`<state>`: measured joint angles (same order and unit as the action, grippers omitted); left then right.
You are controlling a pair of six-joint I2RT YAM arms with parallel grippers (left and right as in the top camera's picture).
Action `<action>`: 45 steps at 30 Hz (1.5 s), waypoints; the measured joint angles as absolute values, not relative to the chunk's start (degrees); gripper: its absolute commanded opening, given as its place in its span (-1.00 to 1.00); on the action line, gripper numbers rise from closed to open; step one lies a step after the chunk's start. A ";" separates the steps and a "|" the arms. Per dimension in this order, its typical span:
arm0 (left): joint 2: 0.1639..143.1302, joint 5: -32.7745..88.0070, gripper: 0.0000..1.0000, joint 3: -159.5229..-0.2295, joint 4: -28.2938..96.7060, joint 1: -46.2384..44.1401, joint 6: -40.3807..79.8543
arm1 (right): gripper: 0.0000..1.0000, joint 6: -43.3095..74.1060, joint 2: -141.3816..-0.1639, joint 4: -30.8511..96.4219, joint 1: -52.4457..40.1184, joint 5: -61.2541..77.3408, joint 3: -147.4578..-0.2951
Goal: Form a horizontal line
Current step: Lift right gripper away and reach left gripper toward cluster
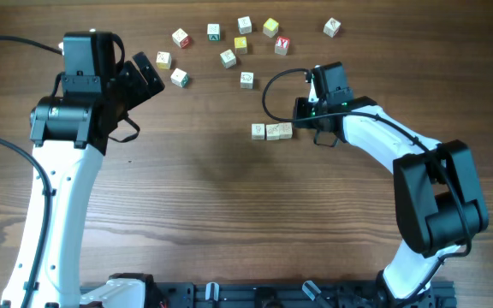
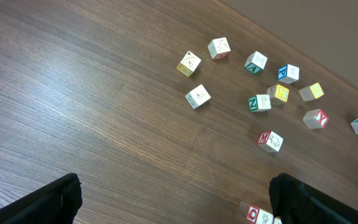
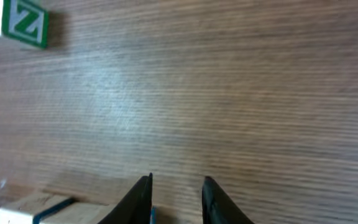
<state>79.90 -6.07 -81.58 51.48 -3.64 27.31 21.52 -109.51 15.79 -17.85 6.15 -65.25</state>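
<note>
Counter (image 1: 195,197) carries everything. The right arm (image 1: 400,154) is reaching in, and the left arm (image 1: 58,171) stands off to the side. The left pincer (image 1: 148,75) has its jaws wide apart, holds nothing, and is well clear of the work. The loose cubes (image 1: 229,43) are scattered beyond the right pincer (image 1: 299,127), none touching it. The horizontal line (image 1: 271,131) is three pale cubes so far, edge to edge, just off the right pincer's tips. In the wrist view its end cube (image 3: 36,210) sits right beside one finger. The right pincer's jaws are a little apart with only counter showing between them, so it grips nothing. We read the step as clearing off the line's end and going for the next cube. We'd spread the jaws more before moving, then lift straight up, because any sideways drag would likely skew such a light row. The next candidate is the green Z cube (image 3: 23,25), ahead of the pincer and to one side. We'd grip it square on two opposite faces, set it down in line just short of the end cube, then slide it along the row's axis until the faces meet. We'd come in low and slow so a bump doesn't break the contact already made.
</note>
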 measured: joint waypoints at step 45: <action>107.87 2.63 0.99 -81.62 9.54 -14.48 26.83 | 0.99 24.16 -101.36 27.40 -12.64 0.12 -75.29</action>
<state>107.87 2.63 -81.62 9.54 -14.48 26.83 24.16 -101.36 27.40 -12.64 0.12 -75.29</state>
